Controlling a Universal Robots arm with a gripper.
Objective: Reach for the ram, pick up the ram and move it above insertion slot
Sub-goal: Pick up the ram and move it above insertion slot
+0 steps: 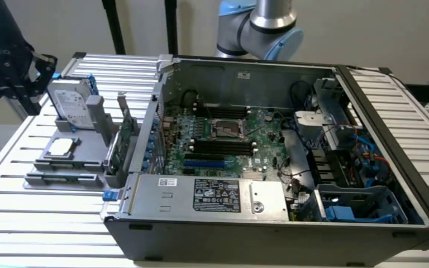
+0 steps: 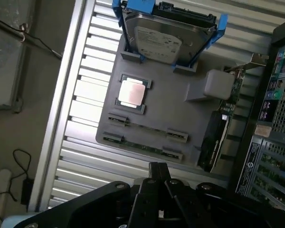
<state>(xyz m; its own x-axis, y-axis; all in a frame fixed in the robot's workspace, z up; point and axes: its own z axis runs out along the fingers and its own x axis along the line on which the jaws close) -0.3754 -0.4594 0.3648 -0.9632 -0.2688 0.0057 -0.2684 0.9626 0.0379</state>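
The ram point(image 2: 141, 145) is a thin green stick lying on edge in the front groove of a grey holder point(image 2: 180, 114). It appears in the exterior view as the ram point(image 1: 60, 177) near the holder's front edge. My black gripper point(image 2: 157, 167) hovers above the slatted table, apart from the holder, with its fingers shut together and nothing between them. In the exterior view the gripper point(image 1: 28, 100) hangs at the far left, higher up than the holder. Dark memory slots point(image 1: 222, 146) lie on the motherboard inside the open computer case.
The holder point(image 1: 65, 162) also carries an upright silver hard drive point(image 1: 71, 103), a processor chip point(image 1: 60, 146) and a taller green expansion card point(image 1: 129, 131). The open case point(image 1: 274, 223) stands at the exterior view's right, with high metal walls. The arm's base point(image 1: 263, 28) rises behind it.
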